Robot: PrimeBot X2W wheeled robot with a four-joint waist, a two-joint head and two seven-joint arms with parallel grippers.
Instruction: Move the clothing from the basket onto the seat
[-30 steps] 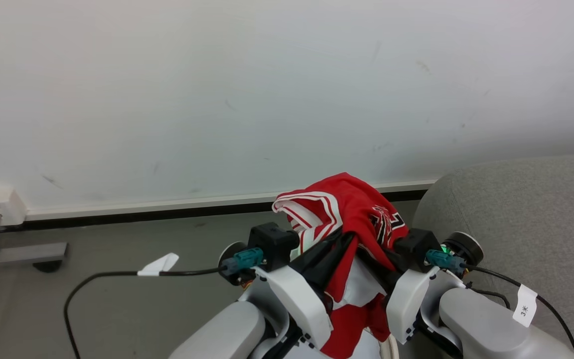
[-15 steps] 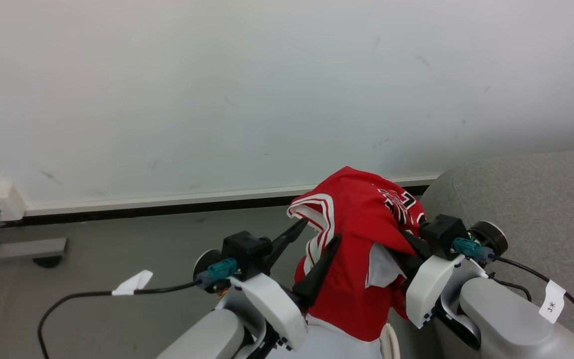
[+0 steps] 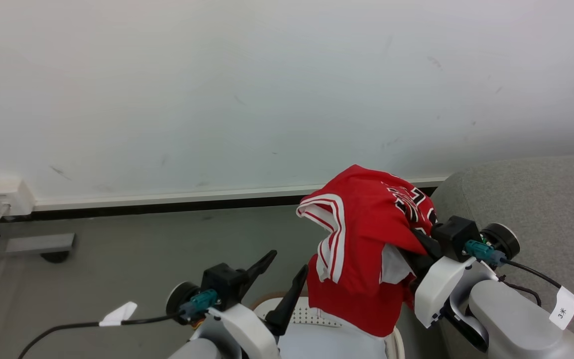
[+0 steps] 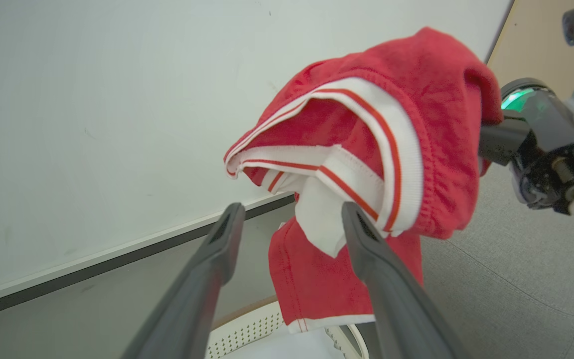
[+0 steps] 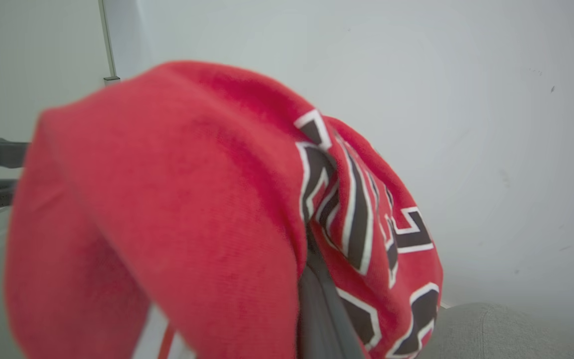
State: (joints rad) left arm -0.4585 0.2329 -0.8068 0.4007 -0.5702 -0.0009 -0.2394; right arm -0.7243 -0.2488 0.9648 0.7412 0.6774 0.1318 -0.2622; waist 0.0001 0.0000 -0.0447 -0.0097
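The clothing (image 3: 366, 234), a red jersey with striped trim and black-and-white lettering, hangs draped over my right gripper (image 3: 419, 244), which is shut on it. The cloth hides the fingertips. One dark finger (image 5: 317, 309) shows under the red cloth (image 5: 177, 209). My left gripper (image 3: 288, 262) stands open and holds nothing, just left of the jersey (image 4: 416, 149). The jersey's hem hangs over the cream perforated basket (image 3: 297, 315), whose edge also shows low in the left wrist view (image 4: 247, 331). The grey seat (image 3: 531, 199) rises directly to the right.
A white cloth (image 3: 327, 344) lies in the basket. A white wall with a dark baseboard (image 3: 167, 209) runs behind. At far left stand a wall socket box (image 3: 5, 197) and a grey metal foot with a caster (image 3: 43, 245). Cables trail from both wrists.
My left gripper opened, let go of the jersey and drew back down and left. The right gripper carried the jersey right, closer to the seat. The basket's rim has come into view.
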